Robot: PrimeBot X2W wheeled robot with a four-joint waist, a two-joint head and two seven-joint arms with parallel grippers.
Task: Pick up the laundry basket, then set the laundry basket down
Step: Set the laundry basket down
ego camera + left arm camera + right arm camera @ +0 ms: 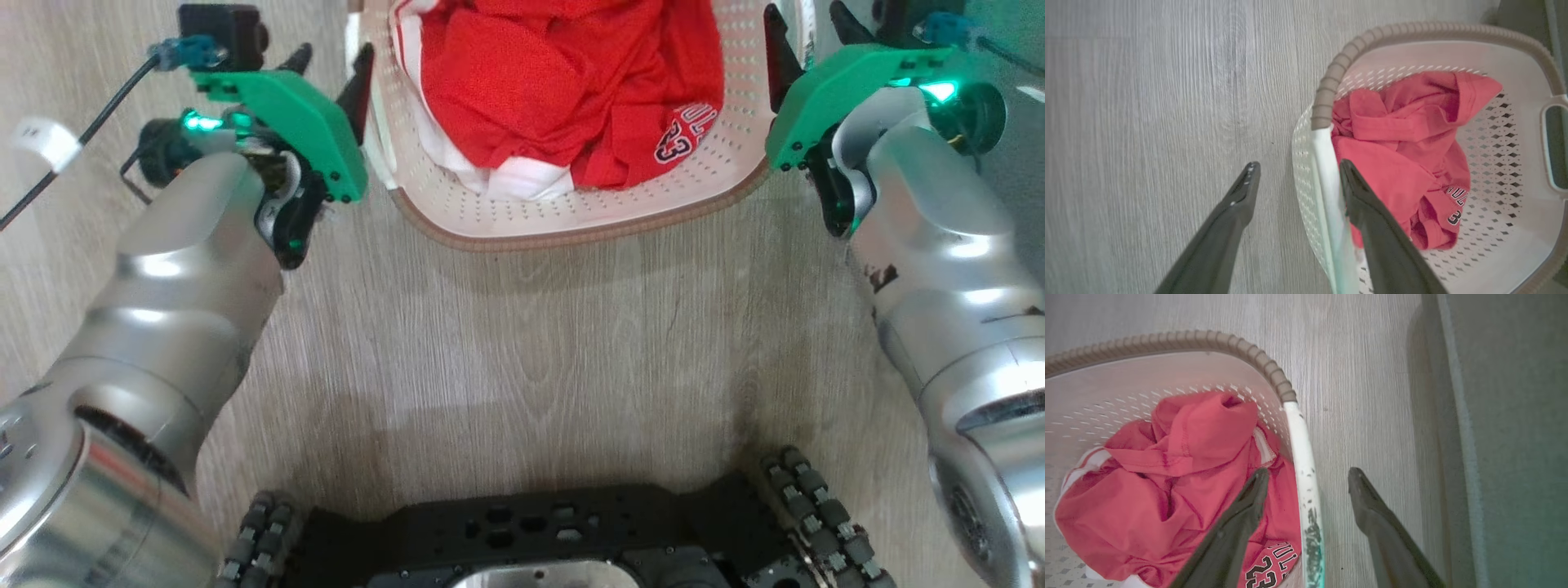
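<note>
Both spread wide, the left gripper (331, 61) and right gripper (808, 28) each sit over one side of the laundry basket (571, 224) at the frame's top, ready to squeeze and lift.

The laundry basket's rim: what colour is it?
The rim is beige-brown, ribbed like weave; clearest in the left wrist view.

Item: laundry basket (1412, 29), cream perforated plastic with a brown woven-look rim.
- Contents: crumpled red clothing (1404, 163) with partial printed lettering.
- Near side of basket: white handle bar (1327, 179). The left gripper (1299, 164) straddles it, spread wide, with one finger outside the basket and one inside over the clothing.
- Far side: slotted handle (1553, 147).
- Beneath the basket: grey wood-grain floor (1167, 102).
</note>
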